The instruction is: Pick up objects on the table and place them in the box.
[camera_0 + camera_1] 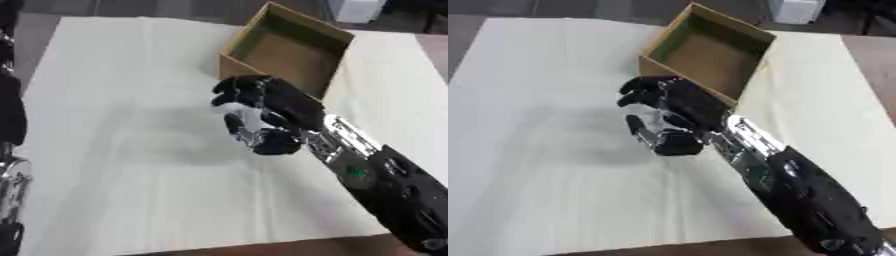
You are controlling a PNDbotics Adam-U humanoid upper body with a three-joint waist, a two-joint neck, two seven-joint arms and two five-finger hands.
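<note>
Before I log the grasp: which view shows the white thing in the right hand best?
The left eye view: the white object shows between the curled fingers of the right hand. The right eye view shows it too, more hidden.

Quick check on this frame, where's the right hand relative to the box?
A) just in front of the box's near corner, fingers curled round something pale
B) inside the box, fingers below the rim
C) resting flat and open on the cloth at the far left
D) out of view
A: the right hand sits just short of the near corner of the cardboard box, its fingers curled round a pale object.
</note>
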